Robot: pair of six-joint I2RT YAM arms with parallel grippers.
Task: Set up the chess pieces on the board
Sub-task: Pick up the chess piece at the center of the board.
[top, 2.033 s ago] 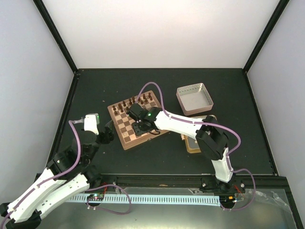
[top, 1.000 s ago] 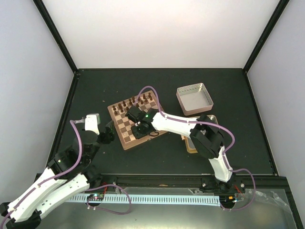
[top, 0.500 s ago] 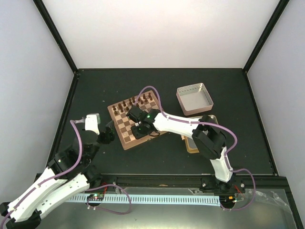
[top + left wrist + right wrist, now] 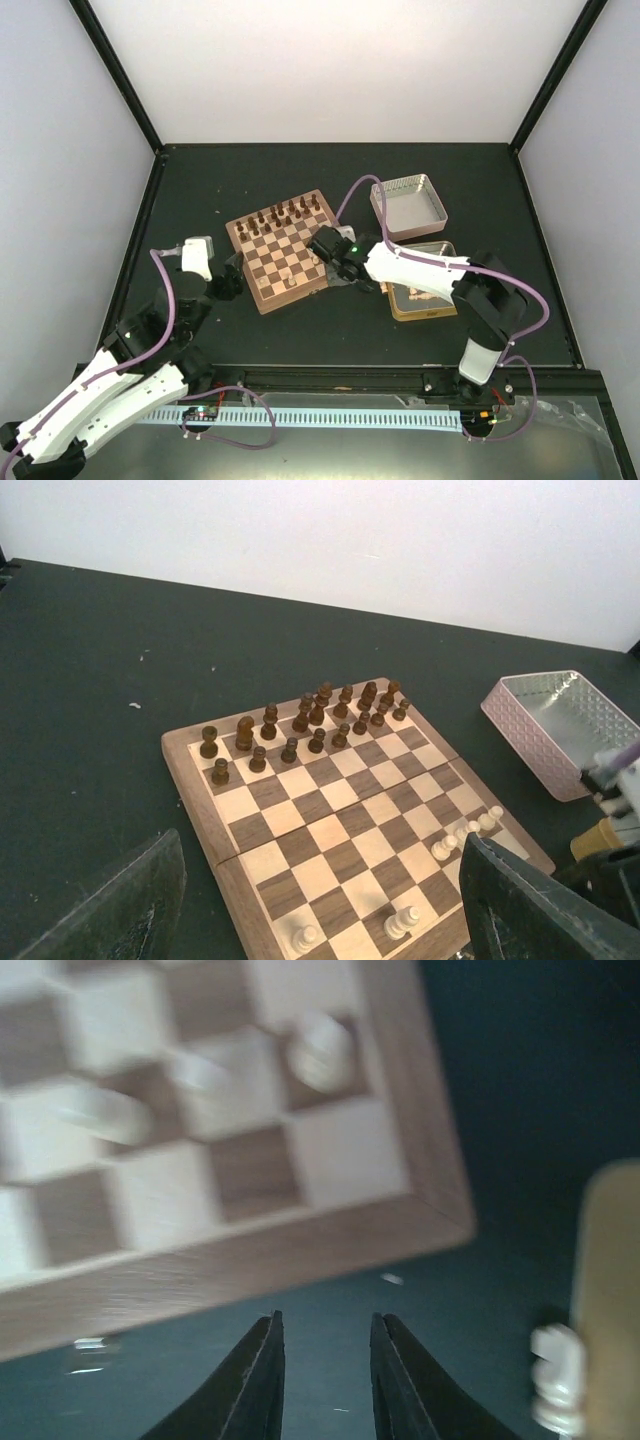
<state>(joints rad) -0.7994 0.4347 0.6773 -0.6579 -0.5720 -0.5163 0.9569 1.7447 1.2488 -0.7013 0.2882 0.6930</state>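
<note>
Chess pieces (image 4: 401, 921) of the pale set stood only partly on the board (image 4: 330, 820): one on its nearest rank, one on the second rank by the left edge and a short row of small ones close to its right edge, while more of them lay in the gold tin (image 4: 425, 317), just to the right of the board. The dark brown pieces (image 4: 300, 720) filled the two far ranks. The board itself lay turned at an angle on the black table (image 4: 200, 190), left of the middle. My right claw (image 4: 325, 1370) hung low over the bare table just off the board's near right corner, its fingers a narrow gap apart and holding nothing; its own camera was blurred, yet I could make out three pale pieces on the corner squares and one more at the edge of the gold tin. My left claw (image 4: 320, 880) sat off the board's left corner, facing across it, jaws spread wide and empty. The pinkish-silver tin lid (image 4: 410, 205) rested beyond the gold tin, apart from the board.
</note>
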